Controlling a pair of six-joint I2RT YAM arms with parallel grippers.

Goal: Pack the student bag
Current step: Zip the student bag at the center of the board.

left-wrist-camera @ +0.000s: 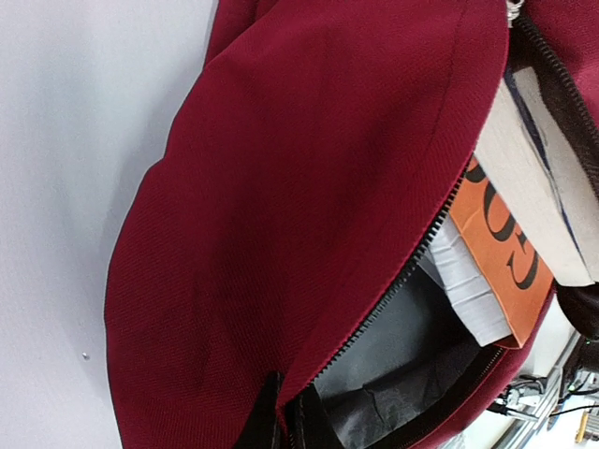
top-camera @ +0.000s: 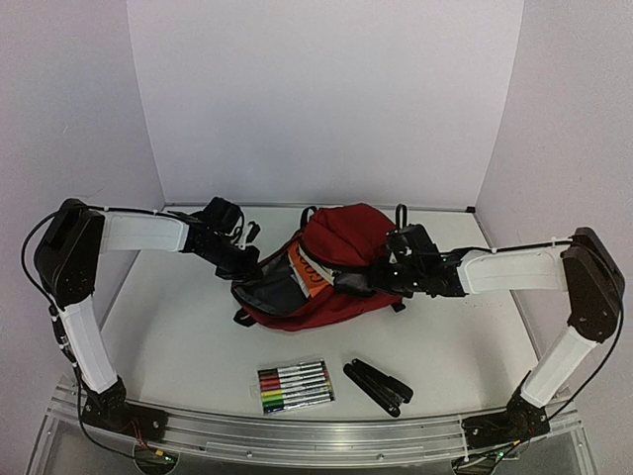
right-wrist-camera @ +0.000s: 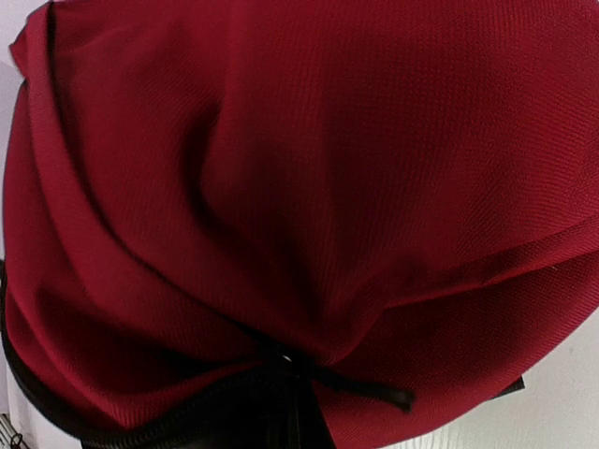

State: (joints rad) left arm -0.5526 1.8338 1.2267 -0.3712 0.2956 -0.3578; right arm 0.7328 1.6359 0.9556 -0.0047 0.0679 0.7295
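White table (top-camera: 178, 336), white walls around. My left gripper (top-camera: 242, 267) is pinched shut on the zipper edge of the student bag (top-camera: 341, 242), which lies between my two tools. My right gripper (top-camera: 374, 277) is clamped on its red fabric. An orange book (left-wrist-camera: 496, 243) shows inside the opening, just beyond the left fingertips.

student bag (top-camera: 346, 233): dark red woven cloth, matt, fine ribbed weave
zipper (left-wrist-camera: 398, 281): black teeth, dull
bag lining (left-wrist-camera: 402, 383): thin dark grey fabric, crinkled, faint sheen
book cover (left-wrist-camera: 501, 248): orange, smooth, slightly glossy
book pages (left-wrist-camera: 463, 281): white paper, matt
marker pack (top-camera: 295, 386): clear glossy plastic
table (top-camera: 188, 327): white, smooth, matt
rail (top-camera: 297, 430): pale brushed metal, lower edge of the frame
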